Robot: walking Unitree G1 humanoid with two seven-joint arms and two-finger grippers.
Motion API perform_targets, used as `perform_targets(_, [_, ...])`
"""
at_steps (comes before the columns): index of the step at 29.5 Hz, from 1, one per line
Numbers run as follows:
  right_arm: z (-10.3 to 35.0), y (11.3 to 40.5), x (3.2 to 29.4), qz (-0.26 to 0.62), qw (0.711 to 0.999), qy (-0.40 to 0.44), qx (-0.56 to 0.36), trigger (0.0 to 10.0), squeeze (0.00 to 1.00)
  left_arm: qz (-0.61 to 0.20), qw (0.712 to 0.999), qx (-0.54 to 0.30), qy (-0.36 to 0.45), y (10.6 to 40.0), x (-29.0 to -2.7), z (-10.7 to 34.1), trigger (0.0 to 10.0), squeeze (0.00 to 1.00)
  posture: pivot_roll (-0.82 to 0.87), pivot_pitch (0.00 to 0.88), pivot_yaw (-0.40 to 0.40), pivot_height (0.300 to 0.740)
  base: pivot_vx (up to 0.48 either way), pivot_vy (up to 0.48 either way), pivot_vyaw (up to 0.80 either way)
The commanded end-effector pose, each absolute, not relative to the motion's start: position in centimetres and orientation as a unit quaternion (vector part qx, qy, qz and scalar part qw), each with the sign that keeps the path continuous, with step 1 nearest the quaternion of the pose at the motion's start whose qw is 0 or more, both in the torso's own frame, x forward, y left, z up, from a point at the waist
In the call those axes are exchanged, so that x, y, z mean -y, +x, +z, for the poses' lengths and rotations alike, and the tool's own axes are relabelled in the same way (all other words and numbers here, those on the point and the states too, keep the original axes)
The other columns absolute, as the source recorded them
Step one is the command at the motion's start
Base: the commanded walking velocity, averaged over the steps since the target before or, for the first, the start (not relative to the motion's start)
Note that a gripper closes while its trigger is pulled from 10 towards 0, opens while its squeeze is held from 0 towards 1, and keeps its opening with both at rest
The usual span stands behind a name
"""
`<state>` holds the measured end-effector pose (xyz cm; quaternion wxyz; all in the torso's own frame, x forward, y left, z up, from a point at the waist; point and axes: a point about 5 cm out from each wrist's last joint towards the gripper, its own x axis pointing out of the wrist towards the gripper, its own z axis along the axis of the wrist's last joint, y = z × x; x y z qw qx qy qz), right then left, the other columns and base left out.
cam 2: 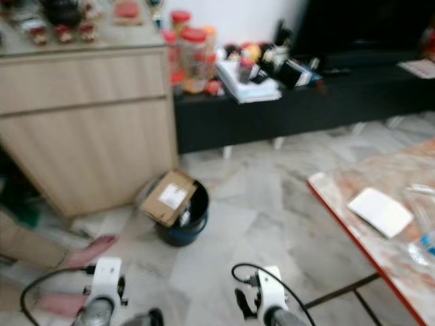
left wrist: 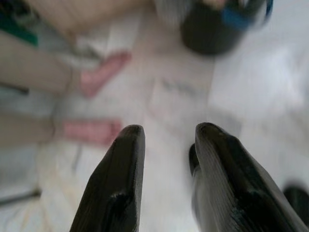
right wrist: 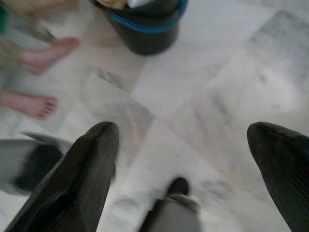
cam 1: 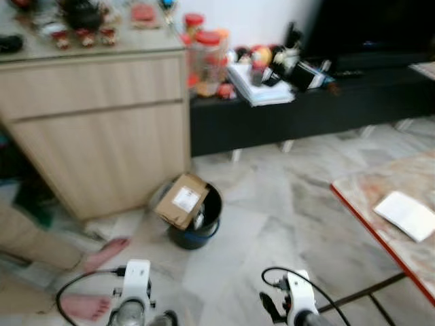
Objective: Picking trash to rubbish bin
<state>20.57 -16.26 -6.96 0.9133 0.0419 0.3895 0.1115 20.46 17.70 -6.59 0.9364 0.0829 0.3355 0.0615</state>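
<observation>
A black rubbish bin (cam 1: 197, 227) with a blue handle stands on the marble floor by a wooden cabinet. A brown cardboard box (cam 1: 181, 200) with a white label leans in its mouth. The bin's blue rim (right wrist: 145, 21) lies ahead of both wrists. My left gripper (left wrist: 166, 140) hangs high over the floor, fingers a little apart, holding nothing. My right gripper (right wrist: 188, 130) is wide open above bare tiles. Both silver arms, the left arm (cam 1: 136, 285) and the right arm (cam 1: 297, 293), show at the bottom of the head views. A white flat packet (cam 1: 404, 215) lies on a red-edged table (cam 1: 367, 204) at right.
A person's bare feet (cam 1: 102, 252) rest on the floor left of the bin, close to my left arm. The wooden cabinet (cam 1: 102, 129) stands at left, a cluttered black low bench (cam 1: 306, 112) behind. Clear plastic (cam 2: 421, 204) lies on the table.
</observation>
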Motion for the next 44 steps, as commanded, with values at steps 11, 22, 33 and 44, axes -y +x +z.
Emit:
perform_targets(11, [-7.24, 20.06, 16.68, 0.101, 0.911, 0.045, -0.398, 10.0, 0.0, 0.058, 0.935, -0.337, 0.091, 20.77, -17.83, -6.46, 10.0, 0.0, 0.01, 0.119, -0.078, 0.74, -0.089, 0.0, 0.0])
perform_targets(22, [-7.45, 19.67, 16.82, 0.097, 0.909, 0.044, -0.404, 10.0, 0.0, 0.059, 0.935, -0.337, 0.091, 20.64, -17.95, -6.51, 10.0, 0.0, 0.01, 0.121, -0.077, 0.74, 0.0, 0.0, 0.0])
perform_targets(33, [-7.56, 19.54, 16.9, 0.086, 0.907, 0.045, -0.409, 10.0, 0.0, 0.059, 0.935, -0.338, 0.094, 20.59, -18.21, -6.51, 10.0, 0.0, 0.01, 0.115, -0.064, 0.74, 0.0, 0.0, -0.07])
perform_targets(44, [-7.64, 19.45, 16.78, 0.082, 0.907, 0.044, -0.411, 10.0, 0.0, 0.059, 0.935, -0.335, 0.095, 20.86, -18.51, -6.33, 10.0, 0.0, 0.02, 0.112, -0.053, 0.74, 0.0, 0.0, -0.8])
